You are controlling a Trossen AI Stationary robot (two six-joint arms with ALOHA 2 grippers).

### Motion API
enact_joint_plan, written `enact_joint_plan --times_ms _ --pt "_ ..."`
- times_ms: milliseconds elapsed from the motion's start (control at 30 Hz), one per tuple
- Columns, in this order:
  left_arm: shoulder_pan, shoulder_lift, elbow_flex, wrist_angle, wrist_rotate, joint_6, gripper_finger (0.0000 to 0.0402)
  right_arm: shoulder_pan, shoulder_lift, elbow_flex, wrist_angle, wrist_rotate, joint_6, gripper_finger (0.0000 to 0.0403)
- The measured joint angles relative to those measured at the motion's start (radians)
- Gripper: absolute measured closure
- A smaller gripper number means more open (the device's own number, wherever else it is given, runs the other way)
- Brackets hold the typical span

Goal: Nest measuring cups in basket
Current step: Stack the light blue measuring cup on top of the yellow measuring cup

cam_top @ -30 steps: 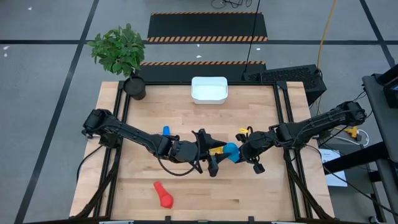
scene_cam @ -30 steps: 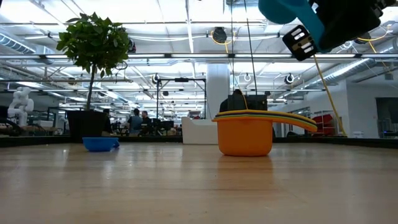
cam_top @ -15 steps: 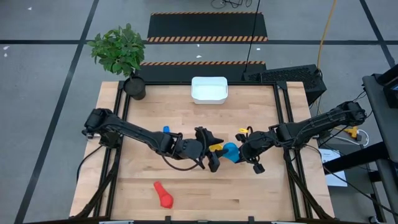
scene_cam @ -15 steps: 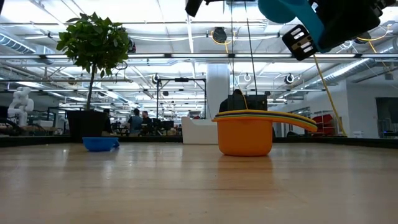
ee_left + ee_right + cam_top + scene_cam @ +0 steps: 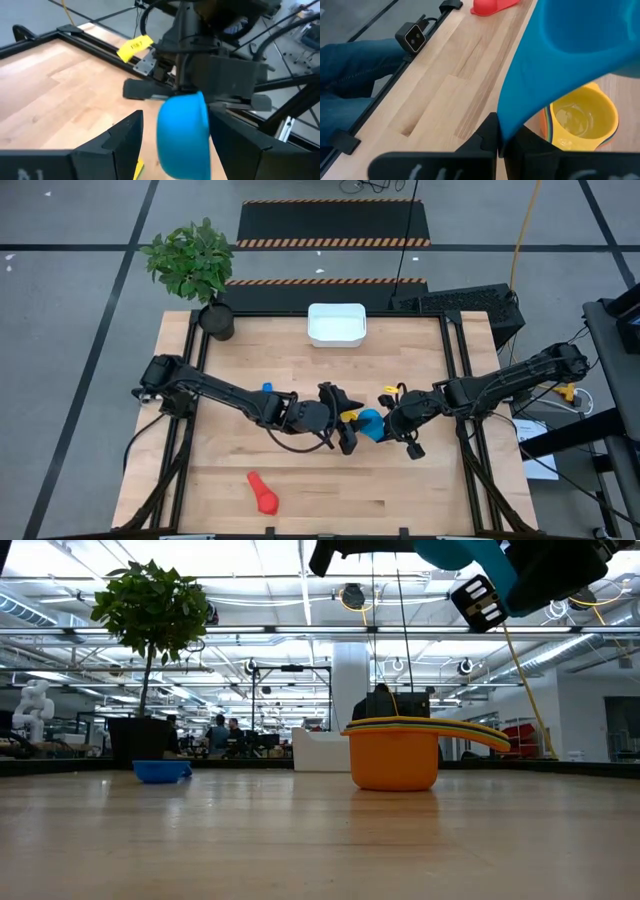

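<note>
Right gripper (image 5: 385, 425) is clamped on the smooth light blue measuring cup (image 5: 371, 423) and holds it in the air, just beside and above the nested stack of cups (image 5: 393, 752). You see in the right wrist view that the two dark fingers are pressed together on the handle of this cup, and below it the yellow cup (image 5: 580, 120) sits inside an orange one, round and glossy.

Left gripper (image 5: 345, 423) hangs on the other side of the stack, with its fingers apart; in the left wrist view the light blue cup appears between them, but you cannot tell if they touch it.

Low view shows what the high view hides: the stack stands upright on the wooden table (image 5: 300, 360), with thin coloured rims and one long curved handle.

White basket (image 5: 336, 324), a rectangle with rounded corners, stands well apart from the stack, at the table edge near the potted plant (image 5: 195, 265). Small blue cup (image 5: 267, 390) lies beside the left arm, and the red cup (image 5: 262, 493) lies far from the stack.
</note>
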Motion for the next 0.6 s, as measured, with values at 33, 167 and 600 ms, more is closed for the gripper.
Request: enact_joint_plan --times_ms 33,167,600 --pt "0.0 0.0 0.0 0.002 0.0 0.002 0.0174 0.0 0.0 0.0 0.0 0.0 0.0 0.0403" --pt "-0.003 0.0 0.0 0.046 0.0 0.048 0.0174 0.0 0.001 0.0 0.0 0.0 0.0 0.0403" --pt "-0.012 -0.001 0.0 0.047 0.06 0.087 0.0297 0.0 0.057 0.0 0.023 -0.001 0.001 0.0403"
